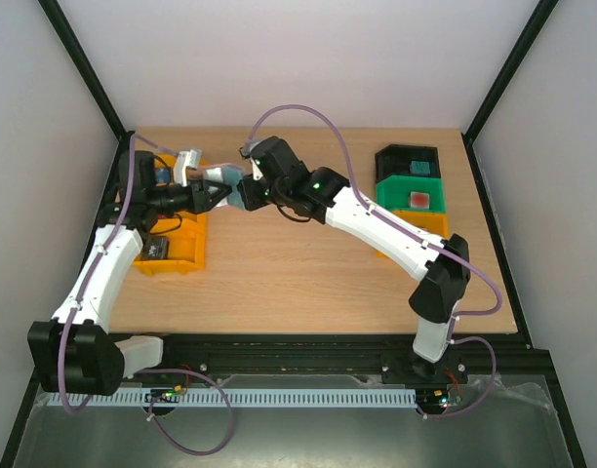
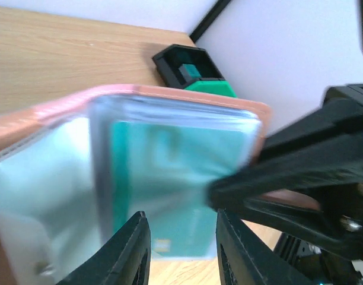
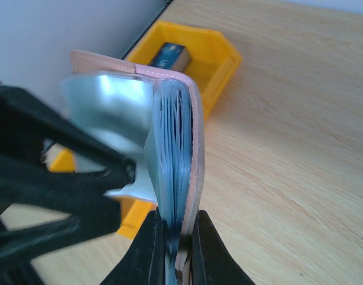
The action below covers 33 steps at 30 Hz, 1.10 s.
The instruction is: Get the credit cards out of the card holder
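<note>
The card holder (image 1: 234, 199) is held in the air between both grippers, above the table's back left. It is open, brownish-pink outside (image 2: 169, 94) with pale blue-grey sleeves (image 3: 172, 136). My right gripper (image 1: 247, 191) is shut on its lower edge (image 3: 177, 237), pinching cover and sleeves together. A teal credit card (image 2: 175, 178) sits in a clear sleeve facing my left wrist camera. My left gripper (image 1: 218, 191) is open (image 2: 181, 249), one finger on each side of the card's lower part, holding nothing. Other cards are hidden in the sleeves.
An orange bin (image 1: 177, 249) lies under the left arm, with a small dark-blue item (image 3: 172, 56) inside. Black (image 1: 408, 161) and green (image 1: 416, 195) bins stand at the back right, with an orange one partly under the right arm. Frame posts flank the table.
</note>
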Each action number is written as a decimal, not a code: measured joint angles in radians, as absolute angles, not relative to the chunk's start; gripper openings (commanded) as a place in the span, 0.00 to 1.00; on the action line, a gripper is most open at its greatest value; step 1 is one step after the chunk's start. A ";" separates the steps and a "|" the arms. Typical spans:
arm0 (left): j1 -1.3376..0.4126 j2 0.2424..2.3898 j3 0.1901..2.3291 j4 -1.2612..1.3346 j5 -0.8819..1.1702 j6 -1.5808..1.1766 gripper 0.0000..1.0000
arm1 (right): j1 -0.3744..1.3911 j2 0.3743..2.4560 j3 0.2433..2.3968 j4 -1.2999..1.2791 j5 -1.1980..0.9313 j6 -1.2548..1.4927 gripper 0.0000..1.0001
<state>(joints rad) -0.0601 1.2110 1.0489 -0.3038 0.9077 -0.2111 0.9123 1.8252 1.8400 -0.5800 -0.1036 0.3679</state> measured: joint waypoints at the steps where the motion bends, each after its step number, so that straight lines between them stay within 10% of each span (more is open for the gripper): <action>1: -0.048 1.211 1.041 -0.300 0.905 -0.217 0.36 | 0.908 1.825 1.840 -0.572 -0.127 0.368 0.02; 19: -0.001 1.153 1.028 -0.299 1.051 -0.198 0.42 | 0.758 1.633 1.523 -0.183 -0.666 0.447 0.02; 33: -0.001 1.147 1.033 -0.354 1.135 -0.133 0.04 | 0.737 1.627 1.457 0.045 -0.807 0.572 0.02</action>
<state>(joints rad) -0.0006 1.1469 1.0332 -0.3542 1.1355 -0.1333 0.7368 1.6268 1.4567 0.0448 -0.8066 0.5720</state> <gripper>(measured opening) 0.114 0.057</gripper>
